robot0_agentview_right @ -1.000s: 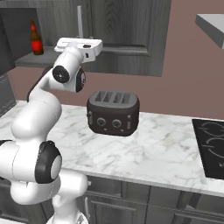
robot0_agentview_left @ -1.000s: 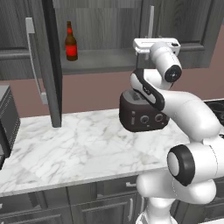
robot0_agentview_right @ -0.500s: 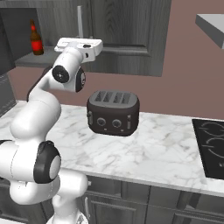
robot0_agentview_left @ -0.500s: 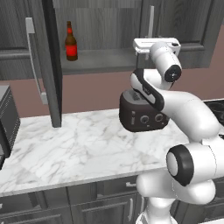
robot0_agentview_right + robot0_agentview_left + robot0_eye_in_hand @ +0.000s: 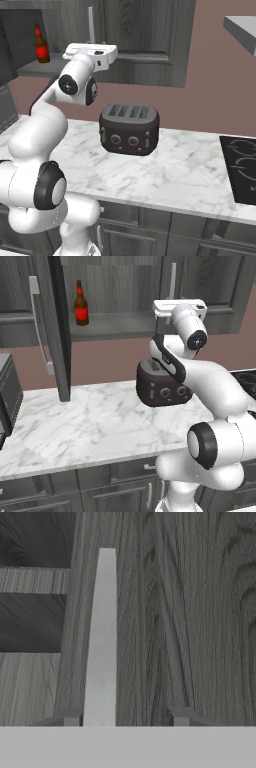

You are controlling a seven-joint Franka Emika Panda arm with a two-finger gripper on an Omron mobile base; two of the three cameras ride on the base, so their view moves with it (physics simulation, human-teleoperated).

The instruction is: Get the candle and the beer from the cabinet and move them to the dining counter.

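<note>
Beer (image 5: 81,304) stands upright on the cabinet (image 5: 215,286) shelf, near the shelf's left end, in the bay that the swung-out left door (image 5: 56,326) has bared. No candle can be made out on the visible stretch of shelf; it may sit behind the right door (image 5: 200,612), which is shut. That would explain why the arm is up there and not at the bottle: the gripper (image 5: 126,718) is raised to the right door's silver handle (image 5: 102,637), well to the right of the beer. In the hand view the bar runs up just inside one fingertip, with the other fingertip off to the far side, so the fingers (image 5: 180,716) stand spread, straddling the handle and not yet clamped on it. The bar sits at the door's edge nearest the open bay, so a pull there should swing the door away from the beer. Below, the toaster (image 5: 129,129) sits toward the back of the marble worktop (image 5: 190,170), under the raised hand; the elbow is in front of it. The dining counter is out of sight from here.
</note>
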